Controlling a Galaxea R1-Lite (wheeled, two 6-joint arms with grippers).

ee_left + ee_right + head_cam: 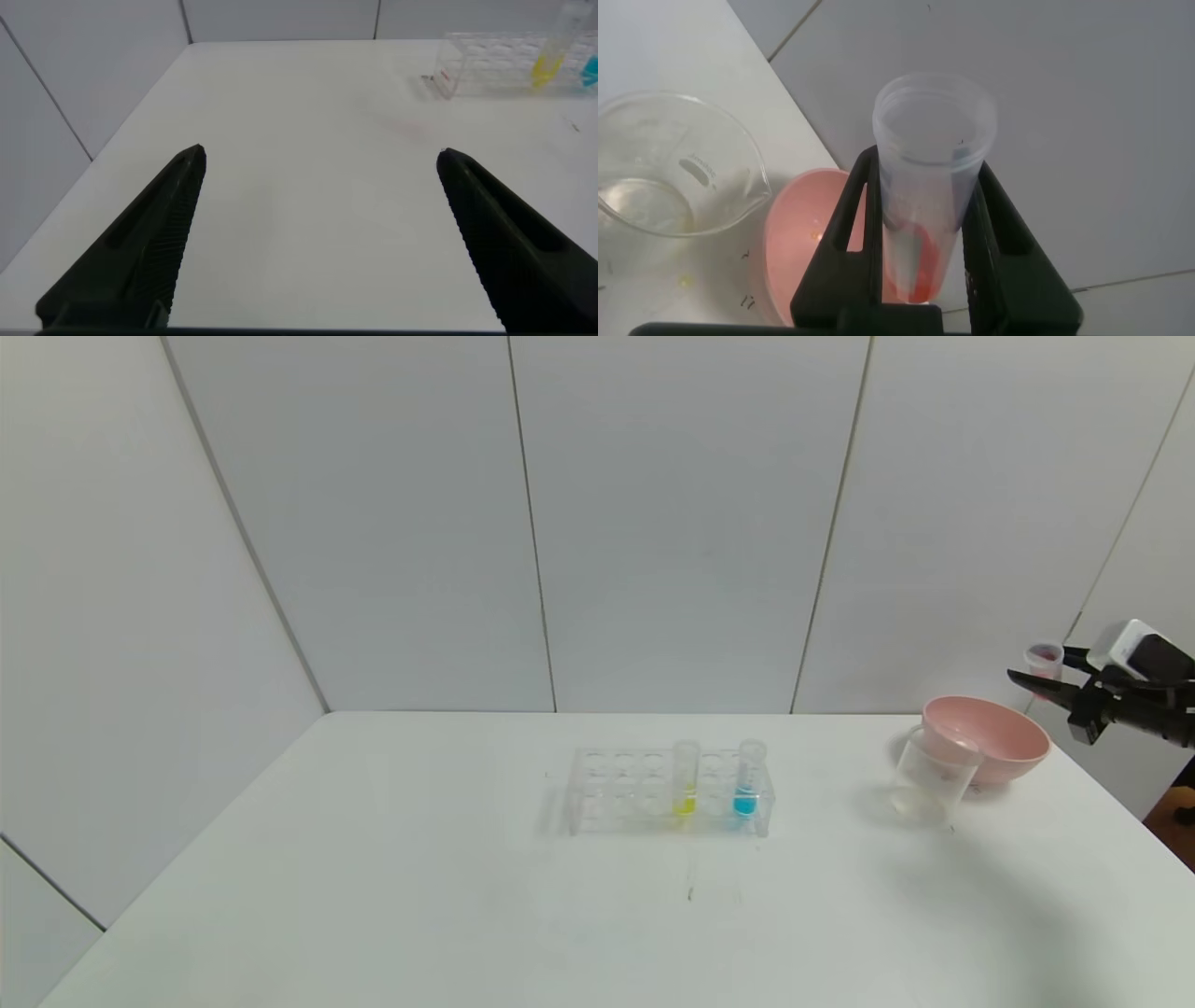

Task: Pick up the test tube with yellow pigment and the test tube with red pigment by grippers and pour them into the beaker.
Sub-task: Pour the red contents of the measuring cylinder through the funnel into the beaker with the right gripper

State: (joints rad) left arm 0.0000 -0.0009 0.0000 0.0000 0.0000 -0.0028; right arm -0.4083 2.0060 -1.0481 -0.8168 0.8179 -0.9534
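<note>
My right gripper (pixel 1038 674) is shut on the test tube with red pigment (pixel 1044 662) and holds it high above the table's right edge, beyond the pink bowl (pixel 994 737). In the right wrist view the tube (pixel 929 187) sits between the black fingers (pixel 845 233), tilted, with red liquid low inside it. The clear beaker (pixel 932 775) stands in front of the bowl, nearly empty. The test tube with yellow pigment (pixel 686 779) stands in the clear rack (pixel 616 793) at the table's middle. My left gripper (pixel 318 163) is open and empty over bare table to the rack's left.
A tube with blue liquid (pixel 748 779) stands in the rack to the right of the yellow one. The rack also shows in the left wrist view (pixel 486 70). The white table (pixel 420 896) is backed by grey wall panels.
</note>
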